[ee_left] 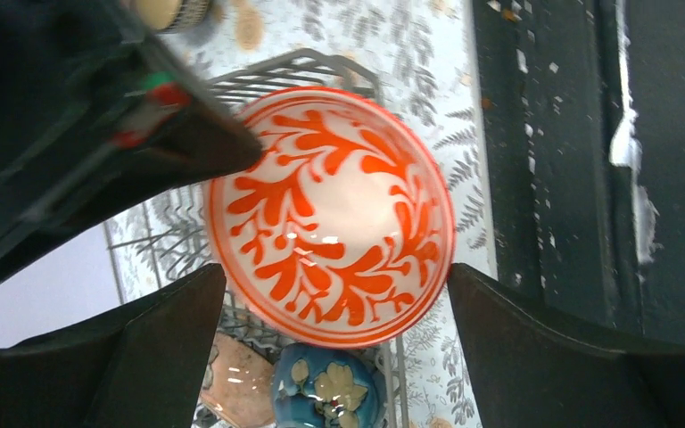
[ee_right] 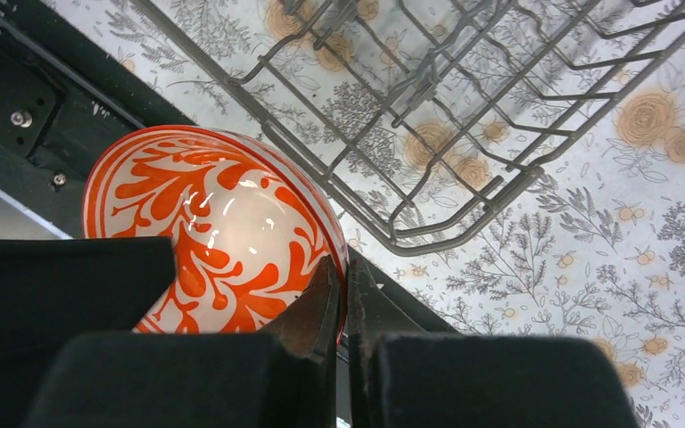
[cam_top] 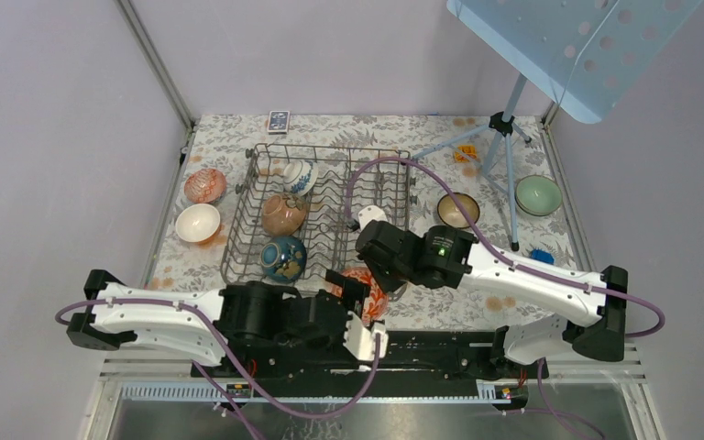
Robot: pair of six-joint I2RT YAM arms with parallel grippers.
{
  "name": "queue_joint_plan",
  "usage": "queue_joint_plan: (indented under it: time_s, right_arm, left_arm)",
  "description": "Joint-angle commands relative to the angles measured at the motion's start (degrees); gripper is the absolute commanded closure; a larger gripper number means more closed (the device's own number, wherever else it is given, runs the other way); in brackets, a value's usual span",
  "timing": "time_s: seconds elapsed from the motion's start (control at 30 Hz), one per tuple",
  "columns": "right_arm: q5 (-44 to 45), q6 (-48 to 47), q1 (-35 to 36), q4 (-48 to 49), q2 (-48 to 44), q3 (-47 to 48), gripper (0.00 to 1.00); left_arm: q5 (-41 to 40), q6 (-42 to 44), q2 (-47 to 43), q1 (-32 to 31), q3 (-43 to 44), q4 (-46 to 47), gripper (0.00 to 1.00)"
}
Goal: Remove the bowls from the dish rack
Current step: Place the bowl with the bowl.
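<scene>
The grey wire dish rack (cam_top: pixel 380 188) stands mid-table. It holds a blue-and-white bowl (cam_top: pixel 300 176), a brown bowl (cam_top: pixel 283 214) and a dark blue bowl (cam_top: pixel 283 258). My right gripper (ee_right: pixel 340 285) is shut on the rim of an orange-patterned white bowl (ee_right: pixel 223 232) and holds it tilted by the rack's near right corner (ee_right: pixel 428 223). My left gripper (ee_left: pixel 334 272) is open, its fingers (ee_left: pixel 169 343) on either side of that bowl (ee_left: pixel 334 218). In the top view the bowl (cam_top: pixel 373 295) is mostly hidden between both grippers.
A red patterned bowl (cam_top: pixel 205 185) and a white bowl (cam_top: pixel 197 223) sit left of the rack. A dark bowl (cam_top: pixel 457 210) and a green bowl (cam_top: pixel 538 195) sit right of it, near a tripod (cam_top: pixel 506 128). A card box (cam_top: pixel 278 121) lies at the back.
</scene>
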Motion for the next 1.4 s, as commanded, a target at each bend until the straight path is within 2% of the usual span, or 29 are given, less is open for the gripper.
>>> queue_joint_plan:
  time_s: [0.0, 0.17, 0.27, 0.37, 0.43, 0.5, 0.63, 0.7, 0.83, 1.0, 1.07, 1.2, 1.37]
  right_arm:
    - [6.61, 2.10, 0.55, 4.23, -4.58, -0.49, 1.00]
    - [16.18, 3.50, 0.03, 5.70, -7.09, -2.55, 1.00]
    - [18.49, 3.76, -2.74, 8.05, -9.06, -4.18, 1.00]
    - [17.08, 3.64, -7.46, 11.13, -10.80, -6.30, 1.00]
    - [16.28, 3.93, -10.99, 13.26, -11.82, -8.11, 1.00]
    - [16.26, 4.48, -13.36, 15.74, -13.01, -10.03, 1.00]
    - [15.87, 5.54, -17.32, 18.73, -13.94, -12.23, 1.00]
    - [15.48, 6.36, -18.35, 19.31, -13.69, -12.28, 1.00]
    - [13.87, 8.89, -18.69, 19.63, -12.71, -11.93, 1.00]
    - [11.89, 11.88, -18.78, 20.15, -12.48, -11.85, 1.00]
    - [11.66, 12.33, -18.80, 20.28, -12.72, -11.69, 1.00]
    - [11.46, 12.99, -19.01, 20.35, -12.93, -11.66, 1.00]
    - [10.71, 14.12, -19.25, 20.53, -12.93, -11.75, 1.00]
  left_arm:
    - [-9.45, -4.86, -2.45, -0.04, 6.29, 5.08, 0.01]
    - [-20.82, -15.31, -3.82, 0.09, 10.11, 11.57, 0.01]
    - [-22.38, -23.25, -4.83, 0.85, 11.92, 16.24, 0.01]
    - [-22.97, -31.57, -7.31, 1.94, 9.49, 24.37, 0.01]
    - [-19.91, -39.29, -8.44, 5.51, 6.51, 30.48, 0.01]
    - [-15.66, -50.54, -7.04, 11.70, 5.10, 31.96, 0.01]
    - [2.51, -79.46, 2.18, 31.45, 7.85, 23.60, 0.01]
    - [9.23, -86.39, 5.45, 38.07, 7.44, 22.63, 0.01]
    - [8.23, -90.65, 8.10, 40.38, 7.44, 20.71, 0.01]
    - [4.83, -90.87, 9.99, 41.77, 8.75, 17.67, 0.03]
    - [5.64, -90.13, 10.44, 41.83, 8.51, 18.19, 0.09]
    - [6.69, -88.53, 10.17, 41.86, 6.91, 19.80, 0.31]
    - [8.02, -85.73, 11.20, 41.86, 6.24, 19.81, 0.51]
